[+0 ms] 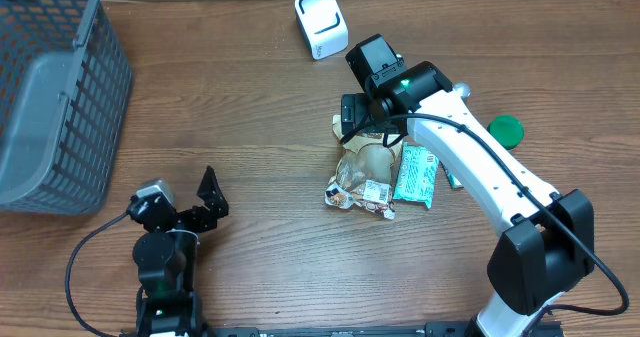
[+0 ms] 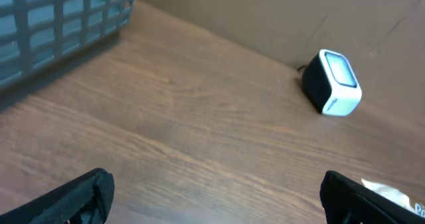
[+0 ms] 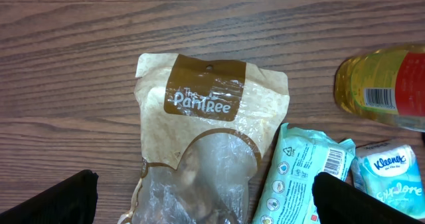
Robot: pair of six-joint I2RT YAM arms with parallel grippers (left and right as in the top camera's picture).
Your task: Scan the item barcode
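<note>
A clear and tan "Pantree" snack bag (image 1: pixel 365 177) (image 3: pixel 212 117) lies at the table's middle right, with a white label at its near end. My right gripper (image 1: pixel 365 127) (image 3: pixel 212 201) hangs open just above the bag, one finger on either side of it, and holds nothing. A white box scanner (image 1: pixel 320 22) (image 2: pixel 332 83) stands at the back of the table. My left gripper (image 1: pixel 185 202) (image 2: pixel 212 201) is open and empty over bare wood at the front left, far from the items.
A teal wipes pack (image 1: pixel 415 175) (image 3: pixel 302 177) with a barcode lies right beside the bag. A Kleenex pack (image 3: pixel 388 174) and a yellow bottle (image 3: pixel 382 84) sit further right. A green lid (image 1: pixel 506 130) lies at the right and a grey basket (image 1: pixel 50 97) (image 2: pixel 60 18) fills the back left.
</note>
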